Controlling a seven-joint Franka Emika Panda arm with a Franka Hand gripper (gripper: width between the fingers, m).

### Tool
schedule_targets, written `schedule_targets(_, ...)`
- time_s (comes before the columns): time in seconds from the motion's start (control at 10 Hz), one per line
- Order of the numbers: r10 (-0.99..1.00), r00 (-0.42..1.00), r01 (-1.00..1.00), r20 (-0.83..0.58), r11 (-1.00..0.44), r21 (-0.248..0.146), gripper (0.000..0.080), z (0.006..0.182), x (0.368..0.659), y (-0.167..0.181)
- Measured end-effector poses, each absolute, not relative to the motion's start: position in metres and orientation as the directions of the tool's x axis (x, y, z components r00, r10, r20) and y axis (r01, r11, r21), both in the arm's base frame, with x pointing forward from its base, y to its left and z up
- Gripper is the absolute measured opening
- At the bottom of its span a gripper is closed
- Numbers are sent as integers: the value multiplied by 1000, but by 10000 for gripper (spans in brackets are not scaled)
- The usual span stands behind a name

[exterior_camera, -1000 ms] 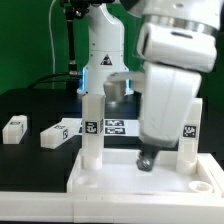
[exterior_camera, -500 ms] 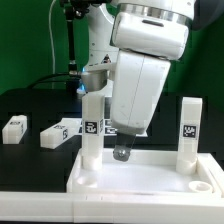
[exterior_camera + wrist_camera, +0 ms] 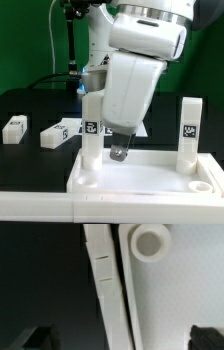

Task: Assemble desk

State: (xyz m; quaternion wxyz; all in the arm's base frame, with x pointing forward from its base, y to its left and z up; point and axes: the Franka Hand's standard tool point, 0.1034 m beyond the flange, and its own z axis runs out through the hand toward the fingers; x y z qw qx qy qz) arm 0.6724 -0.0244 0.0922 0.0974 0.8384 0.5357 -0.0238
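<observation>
While the arm (image 3: pixel 135 85) tilts over the tabletop (image 3: pixel 160 175) beside 1 upright leg (image 3: pixel 91 135), its gripper (image 3: pixel 120 153) hangs, jaws apart and empty.

Your tabletop (image 3: pixel 160 176) is white on a black table (image 3: pixel 30 165). The upright leg (image 3: pixel 91 142) at the exterior view's left and the other upright leg (image 3: pixel 188 135) at its right are white with black-and-white square markers; the backdrop (image 3: pixel 25 40) is green.

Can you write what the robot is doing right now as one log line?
gripper open, empty, over tabletop | two legs upright at tabletop corners | two legs lying loose
</observation>
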Motion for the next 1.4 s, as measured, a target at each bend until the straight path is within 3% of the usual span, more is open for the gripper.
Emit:
schedule_targets(0.2,762,633,774,-140,-619,131,649,92,664,-42)
schedule_targets(0.7,512,854,520,-93,-837,170,649,90,664,-46)
schedule_targets(0.8,418,906,424,-72,-894,147,649,90,662,-47)
schedule_targets(0.9,210,977,212,-40,-974,74,649,93,659,-65)
schedule_targets(1.0,90,995,91,-38,-995,39,649,94,654,-86)
schedule_targets(1.2,50,997,51,-64,-999,15,649,90,643,-115)
schedule_targets(1.4,47,997,48,-61,-999,18,649,89,642,-117)
